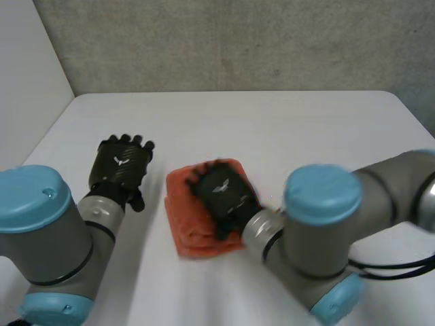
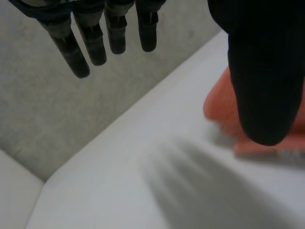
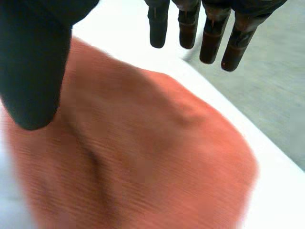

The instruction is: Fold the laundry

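One folded orange cloth under right hand; left hand beside.

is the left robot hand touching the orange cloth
Apart. Head view shows bare white table between the left robot hand and the orange cloth.

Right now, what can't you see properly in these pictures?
- Head view: the right hand covers the middle of the orange cloth, so its folds there are hidden.
- Left wrist view: the thumb of the left hand blocks much of the cloth.
- Right wrist view: the cloth runs past the picture's edge.
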You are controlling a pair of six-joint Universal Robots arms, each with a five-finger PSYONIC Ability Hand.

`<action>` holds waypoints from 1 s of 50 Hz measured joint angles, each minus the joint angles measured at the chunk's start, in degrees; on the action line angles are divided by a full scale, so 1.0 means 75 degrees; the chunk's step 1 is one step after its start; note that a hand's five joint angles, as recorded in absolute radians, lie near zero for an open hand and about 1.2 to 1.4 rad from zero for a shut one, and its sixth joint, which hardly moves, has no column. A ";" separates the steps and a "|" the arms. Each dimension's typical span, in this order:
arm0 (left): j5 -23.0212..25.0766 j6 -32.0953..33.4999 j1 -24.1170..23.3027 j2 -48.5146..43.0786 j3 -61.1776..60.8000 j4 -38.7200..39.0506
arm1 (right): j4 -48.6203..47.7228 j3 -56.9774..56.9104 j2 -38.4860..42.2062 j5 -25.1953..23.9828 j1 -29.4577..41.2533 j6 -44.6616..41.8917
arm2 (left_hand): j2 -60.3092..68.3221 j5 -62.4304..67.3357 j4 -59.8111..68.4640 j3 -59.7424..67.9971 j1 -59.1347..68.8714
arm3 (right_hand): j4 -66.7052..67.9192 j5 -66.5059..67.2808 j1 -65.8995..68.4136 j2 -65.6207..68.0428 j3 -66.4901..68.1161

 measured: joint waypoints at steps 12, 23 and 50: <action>0.0615 -0.1073 -0.0834 -0.0721 0.1292 -0.0157 | 0.0419 -0.0300 -0.0299 0.0259 -0.1437 0.1761 | 0.0000 0.0000 0.0001 0.0000 0.0001 | 0.0000 -0.0008 0.0001 -0.0016 -0.0021; 0.0013 -0.1666 -0.0822 -0.2033 0.1968 -0.1808 | 0.1869 -0.1548 0.1191 -0.0089 -0.1401 0.1858 | 0.0000 0.0000 0.0000 0.0000 0.0000 | 0.0000 -0.0009 0.0000 -0.0016 -0.0021; 0.0289 -0.2112 -0.0223 0.1018 0.2821 -0.2442 | 0.0253 -0.0413 -0.2921 0.1017 -0.2771 0.2680 | 0.0000 -0.0035 0.0000 0.0000 0.0000 | 0.0000 -0.0009 -0.0193 -0.0016 -0.0021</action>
